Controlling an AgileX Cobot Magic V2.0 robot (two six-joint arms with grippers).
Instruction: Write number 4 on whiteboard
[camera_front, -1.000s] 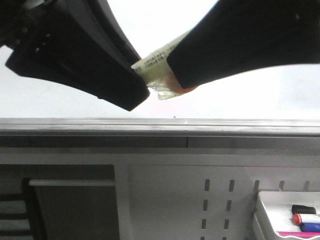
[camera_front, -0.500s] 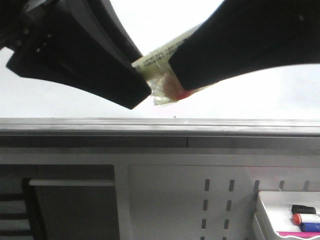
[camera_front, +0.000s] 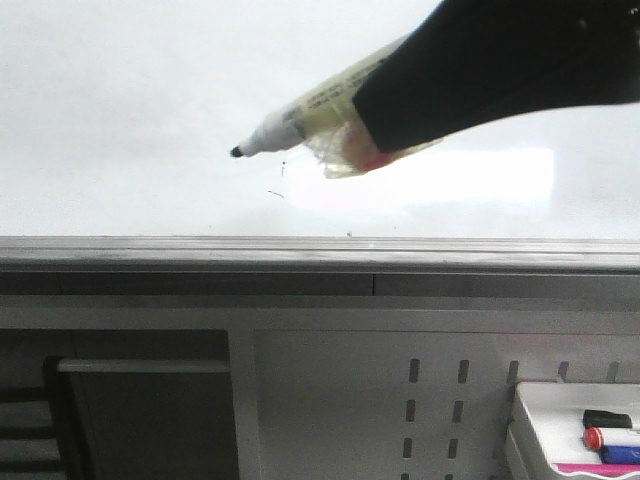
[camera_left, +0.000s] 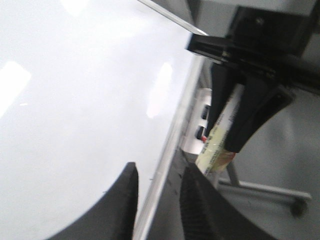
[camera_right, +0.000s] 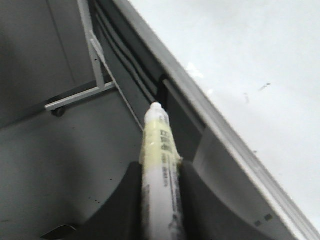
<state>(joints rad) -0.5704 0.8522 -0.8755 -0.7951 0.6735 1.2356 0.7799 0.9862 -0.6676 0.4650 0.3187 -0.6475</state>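
Ahead, my right gripper (camera_front: 375, 135) clamps the marker (camera_front: 310, 115) mid-barrel, bare tip hovering near the whiteboard (camera_front: 120, 110); no 4 yet. Left wrist: my left gripper (camera_left: 157, 192) gapes empty. Right wrist: barrel light, stiff, slippery; grip firmly

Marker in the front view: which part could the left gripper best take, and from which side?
Probably the short yellowish barrel of the marker, between its white nose and the right gripper. Come from the robot's left, fingers across the barrel, because only that end is free.
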